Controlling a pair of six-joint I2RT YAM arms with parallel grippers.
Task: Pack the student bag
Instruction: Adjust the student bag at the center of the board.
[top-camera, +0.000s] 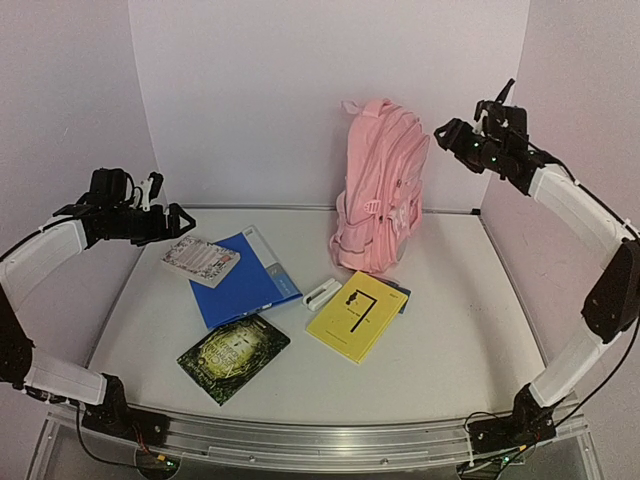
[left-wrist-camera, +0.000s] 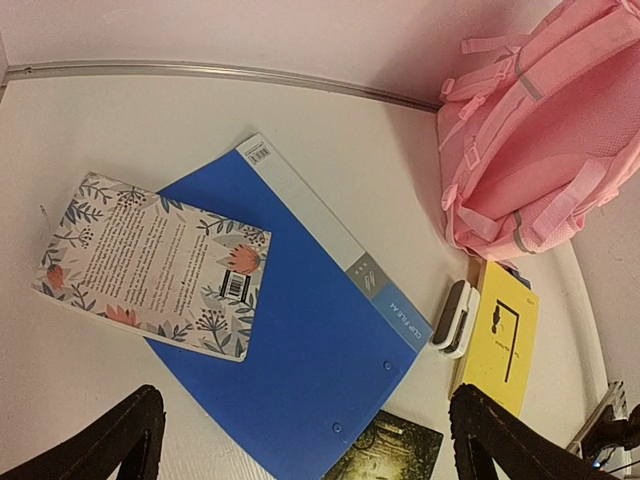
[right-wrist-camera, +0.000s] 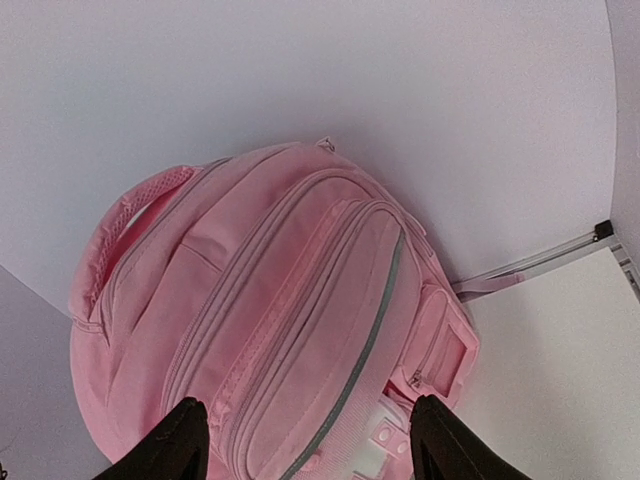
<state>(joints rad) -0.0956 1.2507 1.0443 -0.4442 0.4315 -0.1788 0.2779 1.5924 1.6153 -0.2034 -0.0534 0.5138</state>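
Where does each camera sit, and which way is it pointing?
Top external: above and behind, looking down on the table; left arm and right arm show.
Left wrist: on its arm, looking down at the blue folder; left claw shows.
Right wrist: on its arm, facing the student bag; right claw shows.
All three see the student bag.

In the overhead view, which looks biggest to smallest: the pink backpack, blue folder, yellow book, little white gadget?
1. pink backpack, largest.
2. blue folder, though a floral book hides one corner.
3. yellow book, not far behind the folder.
4. white gadget, clearly smallest.
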